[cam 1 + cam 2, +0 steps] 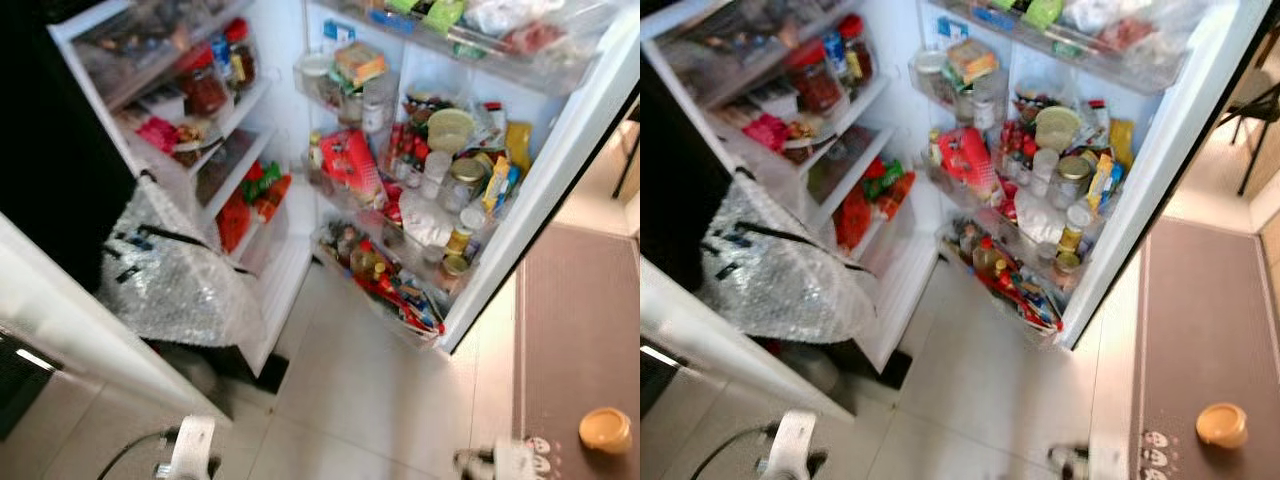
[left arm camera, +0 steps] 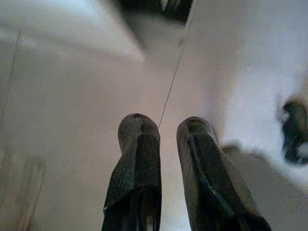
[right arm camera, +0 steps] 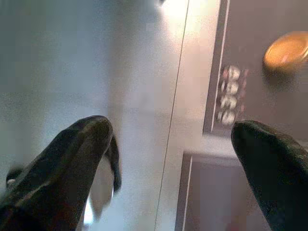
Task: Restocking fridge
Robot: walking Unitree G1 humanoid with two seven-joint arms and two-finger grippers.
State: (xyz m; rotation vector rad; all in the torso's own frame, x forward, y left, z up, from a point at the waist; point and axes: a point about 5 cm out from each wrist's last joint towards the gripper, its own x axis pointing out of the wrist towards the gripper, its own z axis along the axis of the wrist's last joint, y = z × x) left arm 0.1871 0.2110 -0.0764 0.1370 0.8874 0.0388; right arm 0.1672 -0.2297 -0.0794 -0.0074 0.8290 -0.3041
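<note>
The fridge stands open ahead of me, its inner shelves [image 1: 240, 110] holding jars and red packets. Its door racks [image 1: 420, 200] are crowded with bottles, cans and packets. A silver bubble-foil bag [image 1: 175, 275] with black straps sits at the fridge's lower left. A round tan container [image 1: 605, 430] lies on the brown mat, also seen past my right gripper [image 3: 173, 134], which hangs open and empty above the floor. My left gripper [image 2: 166, 130] hangs over pale tiles, fingers close together with nothing between them. Both arms are low at the picture's bottom edge.
A brown mat [image 1: 580, 330] runs along the right of the open door. A white counter edge [image 1: 80, 330] juts in at the left, beside the bag. Pale floor tiles [image 1: 370, 390] lie between me and the fridge. Dark chair legs [image 1: 1255, 130] stand far right.
</note>
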